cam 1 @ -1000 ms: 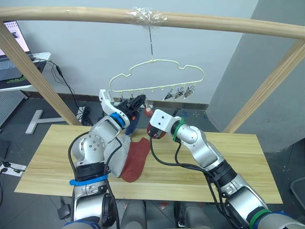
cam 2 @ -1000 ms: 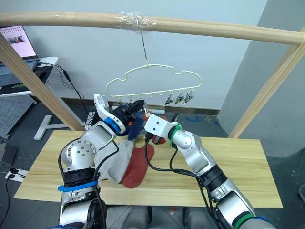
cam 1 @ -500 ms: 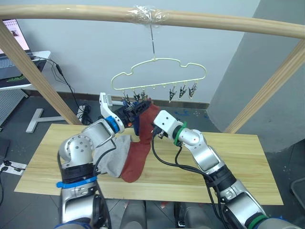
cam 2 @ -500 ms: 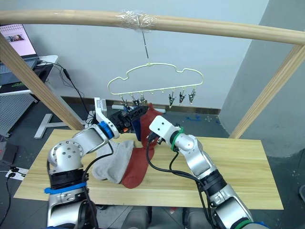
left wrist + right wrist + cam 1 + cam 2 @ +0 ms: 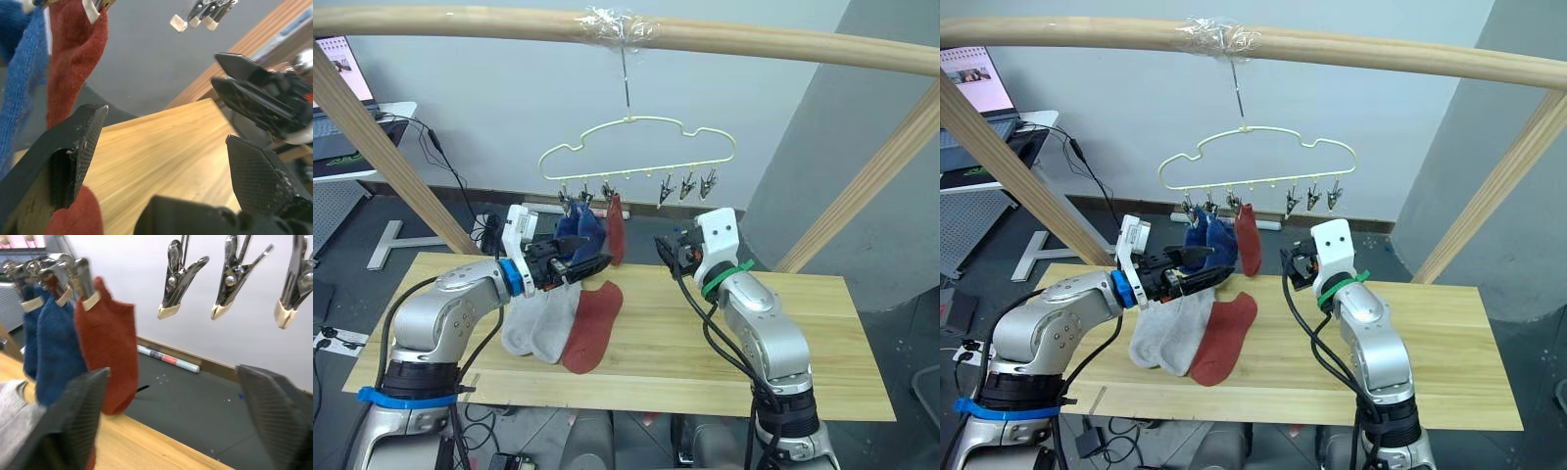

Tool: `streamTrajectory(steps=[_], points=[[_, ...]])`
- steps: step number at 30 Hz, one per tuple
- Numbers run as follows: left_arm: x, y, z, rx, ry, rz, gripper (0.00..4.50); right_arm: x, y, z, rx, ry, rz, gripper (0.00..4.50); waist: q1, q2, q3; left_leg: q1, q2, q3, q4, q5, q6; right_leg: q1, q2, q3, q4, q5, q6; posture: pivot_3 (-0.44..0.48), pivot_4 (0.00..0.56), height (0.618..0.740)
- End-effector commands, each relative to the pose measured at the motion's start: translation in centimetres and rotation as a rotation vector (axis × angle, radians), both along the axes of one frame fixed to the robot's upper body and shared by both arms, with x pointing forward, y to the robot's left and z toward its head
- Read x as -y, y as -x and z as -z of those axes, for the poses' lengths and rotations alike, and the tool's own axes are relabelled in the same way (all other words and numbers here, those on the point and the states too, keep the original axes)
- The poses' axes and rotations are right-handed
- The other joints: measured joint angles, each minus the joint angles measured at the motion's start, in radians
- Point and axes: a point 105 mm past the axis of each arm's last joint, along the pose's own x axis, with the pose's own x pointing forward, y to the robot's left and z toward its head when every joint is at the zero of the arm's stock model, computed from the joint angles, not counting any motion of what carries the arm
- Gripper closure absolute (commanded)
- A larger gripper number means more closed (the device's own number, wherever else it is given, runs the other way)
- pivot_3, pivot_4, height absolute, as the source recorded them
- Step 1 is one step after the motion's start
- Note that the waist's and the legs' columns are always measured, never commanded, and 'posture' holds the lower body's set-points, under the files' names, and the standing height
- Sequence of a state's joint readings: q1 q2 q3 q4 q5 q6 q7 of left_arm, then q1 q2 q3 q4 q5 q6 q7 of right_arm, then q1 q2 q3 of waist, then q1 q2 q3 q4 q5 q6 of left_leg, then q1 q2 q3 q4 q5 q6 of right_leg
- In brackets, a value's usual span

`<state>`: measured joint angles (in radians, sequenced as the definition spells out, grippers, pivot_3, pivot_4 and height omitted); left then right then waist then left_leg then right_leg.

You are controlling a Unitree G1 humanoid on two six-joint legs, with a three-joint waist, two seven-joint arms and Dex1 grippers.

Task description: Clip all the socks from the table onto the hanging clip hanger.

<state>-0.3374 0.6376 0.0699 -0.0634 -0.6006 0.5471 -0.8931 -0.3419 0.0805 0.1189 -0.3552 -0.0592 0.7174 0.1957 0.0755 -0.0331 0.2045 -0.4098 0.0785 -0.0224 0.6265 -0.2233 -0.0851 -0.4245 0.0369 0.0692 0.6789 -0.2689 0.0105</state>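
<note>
Fingers of the left gripper stand spread with nothing between them, at about 11 o'clock of the bench, just below the hung socks. The right gripper is likewise spread and empty, near 1 o'clock. On the clip hanger three of six clips are filled: two blue socks and one hanging rust red sock. Three clips hang bare. Lying on the bench around 8 o'clock are two light grey socks and one lying rust red sock, touching.
</note>
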Motion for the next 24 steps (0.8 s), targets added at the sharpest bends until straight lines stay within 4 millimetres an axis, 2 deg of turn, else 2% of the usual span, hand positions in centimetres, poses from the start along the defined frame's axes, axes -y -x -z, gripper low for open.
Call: streamTrajectory(steps=[1, 5, 8, 11, 12, 16, 24], points=[[0.5, 0.7, -1.1, 0.171, -0.039, 0.097, 0.00, -0.8, -0.5, -1.9, 0.047, -0.068, 0.022, 0.89, -0.001, 0.000, 0.000, -0.001, 0.000, 0.000, 0.000, 0.000, 0.000, -0.001, 0.000, 0.000, 0.000, 0.000, 0.000, 0.183, 0.130, 0.740], [1.8, 1.0, -1.5, 0.189, 0.016, 0.086, 0.00, 0.9, -0.3, -1.8, 0.050, -0.088, 0.051, 0.89, -0.001, -0.001, -0.003, -0.006, 0.000, -0.001, 0.002, 0.000, 0.000, -0.004, 0.000, -0.002, 0.001, 0.001, -0.002, 0.156, 0.121, 0.740], [2.1, 1.0, -2.0, 0.214, 0.039, 0.092, 0.00, 1.0, -1.1, -2.5, 0.068, -0.105, 0.065, 0.89, -0.011, -0.001, -0.003, -0.007, 0.000, -0.001, 0.003, 0.000, 0.000, -0.005, 0.000, -0.001, 0.001, 0.001, -0.001, 0.138, 0.122, 0.740], [2.8, 1.3, -2.5, 0.229, 0.045, 0.126, 0.00, 0.9, -1.7, -2.7, 0.072, -0.116, 0.071, 1.44, -0.029, -0.001, -0.003, -0.007, 0.000, -0.001, 0.003, 0.000, 0.000, -0.005, 0.000, -0.001, 0.002, 0.001, -0.001, 0.124, 0.130, 0.740], [2.9, 1.3, -2.3, 0.244, 0.020, 0.130, 0.00, 0.9, -1.7, -2.6, 0.071, -0.121, 0.068, 1.78, -0.033, -0.001, -0.003, -0.006, 0.000, -0.001, 0.003, 0.000, 0.000, -0.005, 0.000, -0.001, 0.002, 0.001, 0.000, 0.128, 0.129, 0.740], [3.2, 1.3, -2.6, 0.260, 0.022, 0.116, 0.00, 0.9, -1.3, -2.7, 0.082, -0.130, 0.052, 1.78, -0.046, -0.002, -0.004, -0.006, 0.000, -0.001, 0.003, 0.000, 0.000, -0.005, 0.000, -0.001, 0.002, 0.002, -0.002, 0.137, 0.111, 0.740], [2.8, 0.9, -3.6, 0.288, 0.039, 0.044, 0.00, -1.0, -0.1, -2.5, 0.044, -0.131, -0.042, 1.78, -0.050, -0.002, -0.008, -0.006, 0.000, -0.002, 0.003, 0.000, 0.000, -0.005, 0.000, -0.001, 0.003, 0.003, -0.003, 0.152, 0.113, 0.740]])
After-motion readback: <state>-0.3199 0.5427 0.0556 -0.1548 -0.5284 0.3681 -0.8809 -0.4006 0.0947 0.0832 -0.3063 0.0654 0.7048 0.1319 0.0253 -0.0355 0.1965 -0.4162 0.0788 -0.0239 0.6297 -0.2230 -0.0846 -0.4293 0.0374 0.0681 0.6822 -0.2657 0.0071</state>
